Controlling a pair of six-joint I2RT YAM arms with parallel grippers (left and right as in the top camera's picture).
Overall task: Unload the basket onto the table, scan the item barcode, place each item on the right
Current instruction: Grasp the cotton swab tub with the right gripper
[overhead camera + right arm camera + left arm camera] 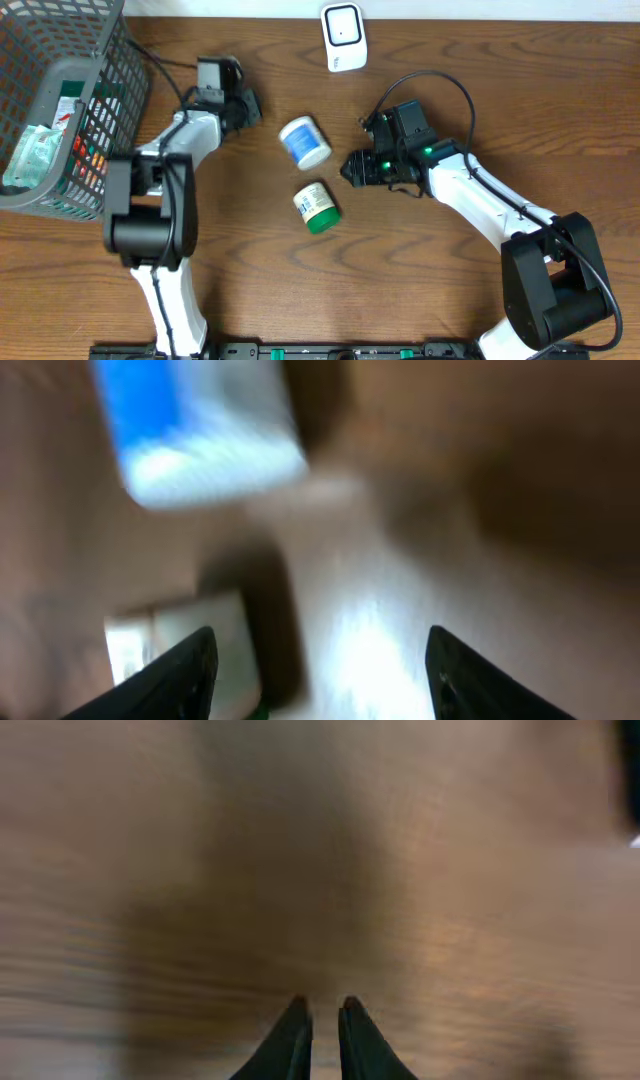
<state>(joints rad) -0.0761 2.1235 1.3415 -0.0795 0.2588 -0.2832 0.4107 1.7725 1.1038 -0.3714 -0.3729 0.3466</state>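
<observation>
My right end effector (352,168) hangs open just beside the blue-labelled jar (305,142) and green-capped bottle (317,207) lying on the bench (400,290), probably lined up to grab one. My left end effector (248,106) is closed and empty, out of the way.

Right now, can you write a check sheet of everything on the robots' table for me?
Surface: wooden table, brown, grain showing.
Job's things: white scanner at the far edge; blue-labelled jar and green-lidded jar mid-table, apart.
Clutter: grey wire basket on the left, packets inside.
Grippers: left gripper shut, empty; right gripper open, empty, beside the jars.
Cables: black cable looping over the right arm.
Surroundings: nothing seen.
</observation>
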